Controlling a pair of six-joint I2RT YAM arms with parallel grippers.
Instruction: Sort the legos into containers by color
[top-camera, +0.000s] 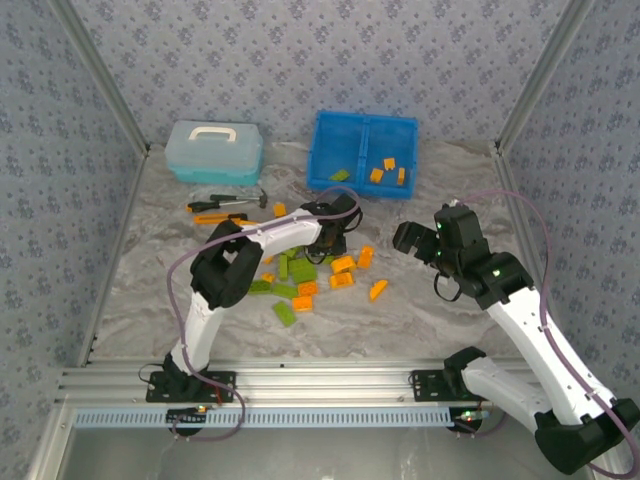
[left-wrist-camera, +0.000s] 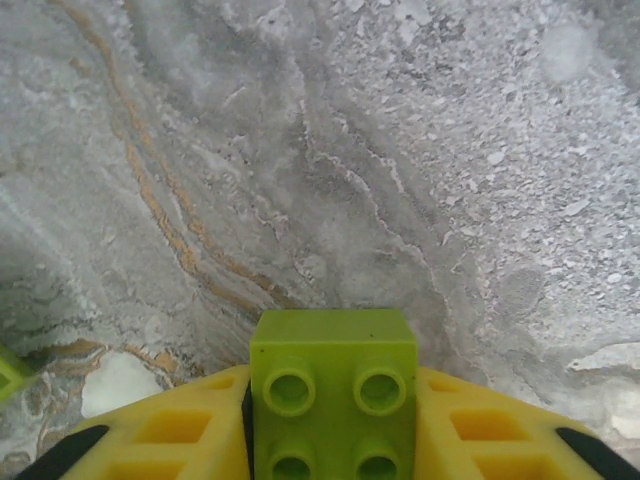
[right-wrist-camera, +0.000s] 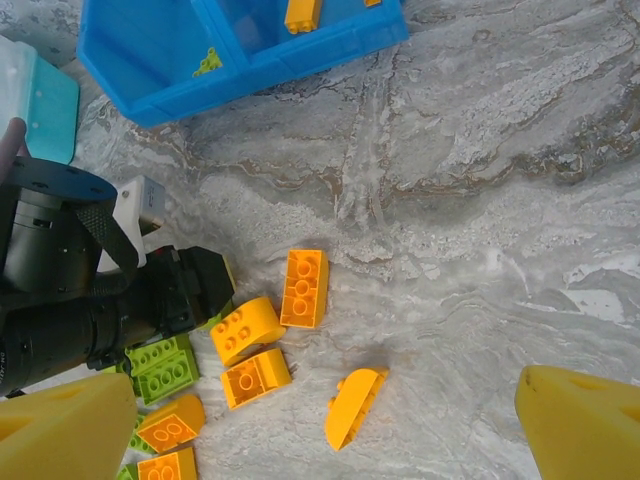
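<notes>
Lime lego (left-wrist-camera: 333, 385), clamped in left pincer (left-wrist-camera: 333, 425)

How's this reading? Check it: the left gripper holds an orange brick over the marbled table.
Not quite: the left gripper holds a lime green brick, not an orange one, over the marbled table. The left wrist view shows it.
</notes>
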